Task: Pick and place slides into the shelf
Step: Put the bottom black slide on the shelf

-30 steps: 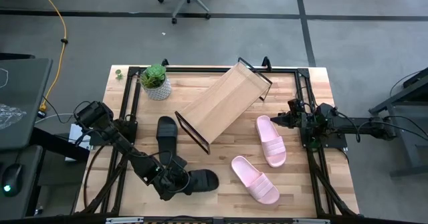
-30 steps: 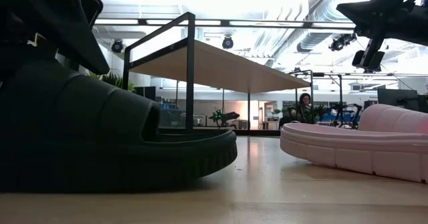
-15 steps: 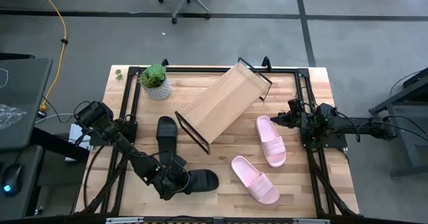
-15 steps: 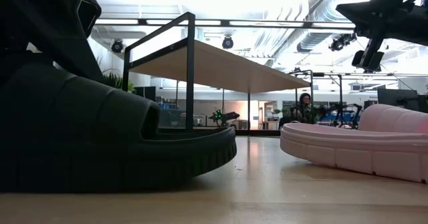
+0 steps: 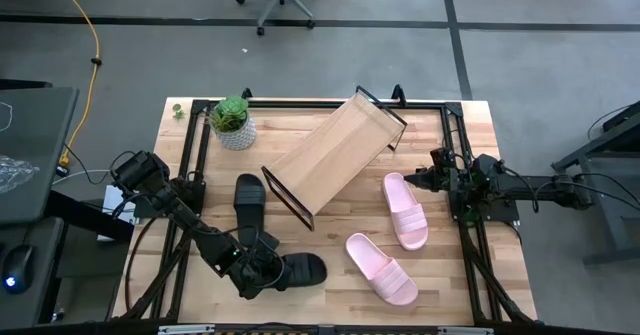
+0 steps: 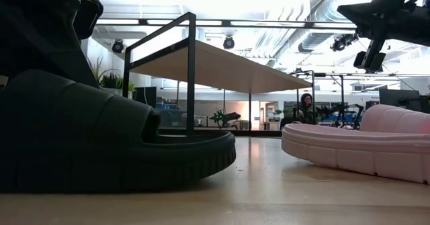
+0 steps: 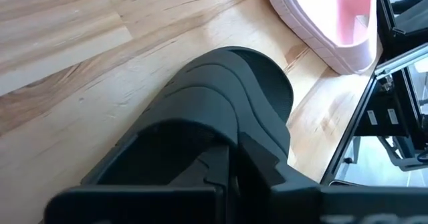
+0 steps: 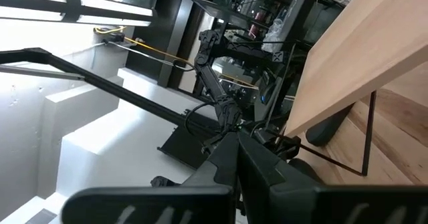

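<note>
A black slide (image 5: pixel 300 270) lies near the table's front edge, and my left gripper (image 5: pixel 258 271) is shut on its strap end. The second black slide (image 5: pixel 248 203) lies flat on its sole farther back. Two pink slides (image 5: pixel 406 211) (image 5: pixel 382 268) lie sole-down right of centre. The slanted wooden shelf (image 5: pixel 335 153) stands on its black frame in the middle at the back. My right gripper (image 5: pixel 432 178) hovers shut near the right edge, above the table and touching nothing. My left gripper (image 7: pixel 231 174) is closed on the heel-side edge of the black slide's wide strap (image 7: pixel 200 120). Its fingers come slanting down from the table's left side, along the slide's length. The slide's sole (image 6: pixel 154 168) rests flat on the table.
A potted plant (image 5: pixel 233 122) stands at the far left corner. Black frame rails (image 5: pixel 190 155) run along both sides of the table. Bare wood lies between the shelf and the slides near the front.
In the low view my left gripper's dark body has shifted over the black slide's strap. The slide stays on the table. My right arm has kept still.
</note>
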Robot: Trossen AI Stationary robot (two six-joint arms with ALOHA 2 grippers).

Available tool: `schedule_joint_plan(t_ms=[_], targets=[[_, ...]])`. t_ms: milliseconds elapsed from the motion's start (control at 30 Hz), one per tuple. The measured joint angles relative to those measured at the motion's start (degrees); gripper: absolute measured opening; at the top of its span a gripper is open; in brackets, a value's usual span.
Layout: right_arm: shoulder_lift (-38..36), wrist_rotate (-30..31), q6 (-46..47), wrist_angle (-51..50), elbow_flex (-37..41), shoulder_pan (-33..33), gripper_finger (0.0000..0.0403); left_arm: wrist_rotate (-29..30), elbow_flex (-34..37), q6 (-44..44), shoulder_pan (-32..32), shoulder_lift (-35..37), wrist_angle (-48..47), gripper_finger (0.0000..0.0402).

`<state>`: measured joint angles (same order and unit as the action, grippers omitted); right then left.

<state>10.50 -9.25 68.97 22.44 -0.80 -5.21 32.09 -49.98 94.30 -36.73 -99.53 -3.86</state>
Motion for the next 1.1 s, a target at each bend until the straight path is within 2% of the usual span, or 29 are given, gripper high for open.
schedule_joint_plan(t_ms=[100,233,567,867,1100], targets=[[-0.02,-0.01,0.0,0.0,0.0,0.0,0.0,-0.38,0.0,-1.18,0.0,0.0,0.81,0.002],[-0.01,-0.01,0.0,-0.12,0.0,0.0,0.0,-1.28,0.0,-3.89,0.0,0.0,2.65,0.0006],[0.0,-0.03,0.02,-0.44,0.0,0.0,0.0,-1.46,0.04,-4.59,-0.53,0.02,4.69,0.0004],[-0.02,-0.23,0.0,-0.44,0.0,0.01,0.0,-2.32,0.02,-8.92,-1.75,0.0,16.04,0.0002],[-0.02,-0.24,0.02,-0.39,0.0,0.0,0.0,-2.08,-0.49,-12.73,-1.55,1.57,18.67,0.0001]])
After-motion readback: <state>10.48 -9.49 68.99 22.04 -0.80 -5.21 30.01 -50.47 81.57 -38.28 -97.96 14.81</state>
